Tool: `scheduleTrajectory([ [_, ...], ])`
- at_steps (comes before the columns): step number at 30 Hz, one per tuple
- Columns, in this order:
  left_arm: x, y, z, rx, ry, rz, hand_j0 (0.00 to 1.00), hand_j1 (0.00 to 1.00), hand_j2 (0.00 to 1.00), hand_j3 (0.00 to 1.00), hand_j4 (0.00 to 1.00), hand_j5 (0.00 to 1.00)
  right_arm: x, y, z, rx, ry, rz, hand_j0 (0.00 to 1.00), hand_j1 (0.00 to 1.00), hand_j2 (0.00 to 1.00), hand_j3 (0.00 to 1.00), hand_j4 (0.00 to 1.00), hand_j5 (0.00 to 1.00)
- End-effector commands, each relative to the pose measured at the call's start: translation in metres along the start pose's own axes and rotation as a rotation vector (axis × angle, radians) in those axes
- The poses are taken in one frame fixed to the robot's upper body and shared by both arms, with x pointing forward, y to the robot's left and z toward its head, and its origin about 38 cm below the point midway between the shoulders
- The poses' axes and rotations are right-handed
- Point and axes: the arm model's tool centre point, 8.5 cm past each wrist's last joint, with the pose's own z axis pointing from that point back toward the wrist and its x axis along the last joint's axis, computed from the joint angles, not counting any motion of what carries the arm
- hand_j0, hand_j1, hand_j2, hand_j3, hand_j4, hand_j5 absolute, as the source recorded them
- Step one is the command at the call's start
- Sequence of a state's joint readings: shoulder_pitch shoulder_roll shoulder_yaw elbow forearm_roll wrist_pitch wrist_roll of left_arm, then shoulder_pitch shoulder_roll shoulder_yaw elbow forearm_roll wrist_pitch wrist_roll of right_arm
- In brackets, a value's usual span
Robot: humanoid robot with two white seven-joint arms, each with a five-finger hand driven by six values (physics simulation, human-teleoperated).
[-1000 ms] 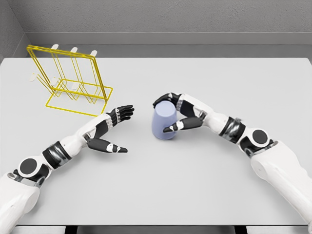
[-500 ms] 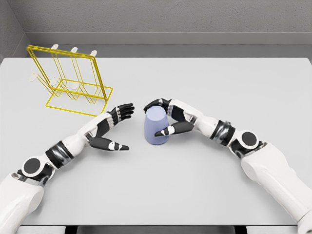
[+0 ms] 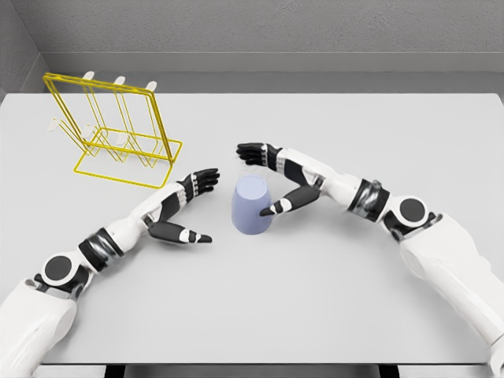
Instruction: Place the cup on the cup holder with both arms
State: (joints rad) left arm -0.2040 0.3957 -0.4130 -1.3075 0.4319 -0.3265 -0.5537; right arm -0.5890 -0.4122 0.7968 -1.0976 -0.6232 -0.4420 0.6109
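the pale lavender plastic cup (image 3: 252, 205) stands on its mouth near the middle of the light grey bench (image 3: 331, 299), its long axis upright and the narrower closed base on top. the right hand (image 3: 272, 181) is spread around it: fingers fanned out behind the top edge, thumb reaching down by the cup's right flank, close to the wall but seemingly not clamping it, so i judge the cup as resting free on the bench. the left hand (image 3: 185, 209) lies just to the cup's left, also spread, palm turned toward the cup, fingers and thumb parted and holding nothing. the cup sits between the two hands, the right one nearer. the yellow wire cup holder with white pegs (image 3: 118, 134) stands well apart at the far left, beyond the left hand, so the cup probably needs to travel leftward and away. no brand, label or writing is readable on anything.
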Motion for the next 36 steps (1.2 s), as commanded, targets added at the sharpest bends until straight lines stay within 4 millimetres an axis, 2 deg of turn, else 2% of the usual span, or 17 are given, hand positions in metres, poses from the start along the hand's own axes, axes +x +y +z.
scheduleTrajectory([
  [1, 0.003, -0.001, -0.002, 0.002, -0.021, -0.002, 1.00, 1.00, 1.00, 1.00, 1.00, 1.00, 0.003, -0.016, 0.026, -0.020, 0.035, 0.037, 1.00, 1.00, 1.00, 1.00, 1.00, 1.00],
  [2, 0.003, -0.001, -0.002, 0.002, -0.023, -0.002, 1.00, 1.00, 1.00, 1.00, 1.00, 1.00, 0.003, -0.024, 0.039, -0.030, 0.060, 0.054, 1.00, 1.00, 1.00, 1.00, 1.00, 1.00],
  [5, 0.007, -0.002, -0.003, 0.000, -0.052, -0.017, 1.00, 1.00, 1.00, 1.00, 1.00, 1.00, 0.024, -0.061, 0.069, -0.067, 0.108, 0.138, 1.00, 1.00, 1.00, 1.00, 1.00, 1.00],
  [6, 0.007, -0.003, -0.004, -0.003, -0.053, -0.015, 1.00, 1.00, 1.00, 1.00, 1.00, 1.00, 0.053, -0.091, 0.079, -0.112, 0.097, 0.208, 1.00, 1.00, 1.00, 1.00, 1.00, 1.00],
  [7, 0.007, -0.003, -0.004, -0.002, -0.051, -0.016, 1.00, 1.00, 1.00, 1.00, 1.00, 1.00, 0.069, -0.104, 0.079, -0.125, 0.082, 0.244, 1.00, 1.00, 1.00, 1.00, 1.00, 1.00],
  [8, 0.006, -0.003, -0.004, -0.003, -0.047, -0.023, 1.00, 1.00, 1.00, 1.00, 1.00, 1.00, 0.077, -0.113, 0.086, -0.135, 0.091, 0.267, 1.00, 1.00, 1.00, 1.00, 1.00, 1.00],
  [10, 0.007, -0.004, -0.005, -0.005, -0.049, -0.025, 1.00, 1.00, 1.00, 1.00, 1.00, 1.00, 0.080, -0.124, 0.109, -0.162, 0.137, 0.287, 1.00, 1.00, 1.00, 1.00, 1.00, 1.00],
  [13, 0.009, -0.011, -0.015, -0.007, -0.074, -0.008, 1.00, 1.00, 1.00, 1.00, 1.00, 1.00, 0.077, -0.119, 0.109, -0.146, 0.143, 0.284, 1.00, 1.00, 1.00, 1.00, 1.00, 1.00],
  [15, 0.010, -0.013, -0.019, -0.011, -0.084, -0.004, 1.00, 1.00, 1.00, 1.00, 1.00, 1.00, 0.083, -0.121, 0.107, -0.143, 0.122, 0.313, 1.00, 1.00, 1.00, 1.00, 1.00, 1.00],
  [16, 0.014, -0.014, -0.027, -0.017, -0.099, -0.008, 1.00, 1.00, 1.00, 1.00, 1.00, 1.00, 0.095, -0.118, 0.105, -0.089, 0.063, 0.459, 1.00, 1.00, 1.00, 1.00, 1.00, 1.00],
  [18, 0.015, -0.014, -0.033, -0.016, -0.099, -0.012, 1.00, 1.00, 1.00, 1.00, 1.00, 1.00, 0.099, -0.124, 0.105, -0.003, 0.202, 0.662, 1.00, 1.00, 1.00, 1.00, 1.00, 1.00],
  [19, 0.012, -0.012, -0.032, -0.011, -0.091, -0.009, 1.00, 1.00, 1.00, 1.00, 1.00, 1.00, 0.095, -0.127, 0.110, 0.063, 0.317, 0.787, 1.00, 1.00, 1.00, 1.00, 1.00, 1.00],
  [20, 0.011, -0.010, -0.033, -0.009, -0.085, -0.011, 1.00, 1.00, 1.00, 1.00, 1.00, 1.00, 0.097, -0.127, 0.107, 0.081, 0.358, 0.882, 1.00, 1.00, 1.00, 1.00, 1.00, 1.00],
  [21, 0.011, -0.010, -0.033, -0.010, -0.085, -0.010, 1.00, 1.00, 1.00, 1.00, 1.00, 1.00, 0.099, -0.132, 0.114, 0.036, 0.367, 0.915, 1.00, 1.00, 1.00, 1.00, 1.00, 1.00],
  [24, 0.009, -0.017, -0.038, -0.016, -0.091, 0.006, 1.00, 1.00, 1.00, 1.00, 1.00, 1.00, 0.099, -0.136, 0.129, 0.022, 0.399, 0.919, 1.00, 1.00, 1.00, 1.00, 1.00, 1.00],
  [28, 0.005, -0.018, -0.038, -0.019, -0.080, 0.009, 1.00, 1.00, 1.00, 1.00, 1.00, 1.00, 0.098, -0.138, 0.135, 0.034, 0.421, 0.922, 1.00, 1.00, 1.00, 1.00, 1.00, 1.00],
  [36, 0.005, -0.027, -0.046, -0.031, -0.088, 0.010, 1.00, 1.00, 1.00, 1.00, 1.00, 1.00, 0.093, -0.133, 0.135, 0.057, 0.431, 0.917, 1.00, 1.00, 1.00, 1.00, 1.00, 1.00],
])
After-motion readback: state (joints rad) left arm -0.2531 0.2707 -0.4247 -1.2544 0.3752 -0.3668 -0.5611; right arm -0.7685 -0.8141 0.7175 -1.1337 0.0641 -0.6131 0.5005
